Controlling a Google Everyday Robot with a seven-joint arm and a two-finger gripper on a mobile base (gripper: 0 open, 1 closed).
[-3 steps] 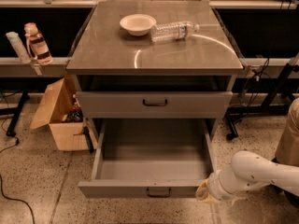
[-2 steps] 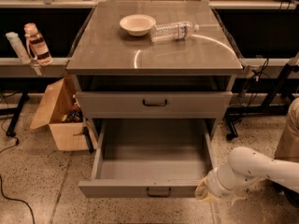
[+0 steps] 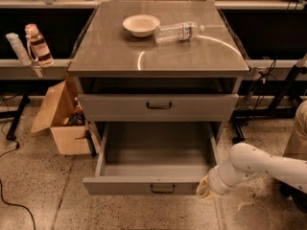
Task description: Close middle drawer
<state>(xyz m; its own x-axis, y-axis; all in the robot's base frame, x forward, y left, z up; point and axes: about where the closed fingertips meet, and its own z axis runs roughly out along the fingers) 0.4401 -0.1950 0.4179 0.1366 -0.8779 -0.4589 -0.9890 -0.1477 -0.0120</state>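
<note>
The middle drawer (image 3: pixel 144 185) is pulled far out of the grey cabinet. Its inside is empty and a small dark pull handle (image 3: pixel 163 189) sits at the centre of its flat front. My gripper (image 3: pixel 207 189) is low at the right end of that front, at or just touching its corner, on a white arm (image 3: pixel 261 166) that comes in from the right. The top drawer (image 3: pixel 158 107) above is shut. The lowest drawer is hidden under the open one.
A white bowl (image 3: pixel 141 25) and a lying plastic water bottle (image 3: pixel 178 32) rest on the cabinet top (image 3: pixel 120 56). An open cardboard box (image 3: pixel 60 116) stands on the floor at the left. Bottles (image 3: pixel 37 44) sit on a side rail at the left. Table legs and cables are at the right.
My gripper and arm have crept a little to the left, toward the right end of the drawer front. The drawer has moved in a little.
</note>
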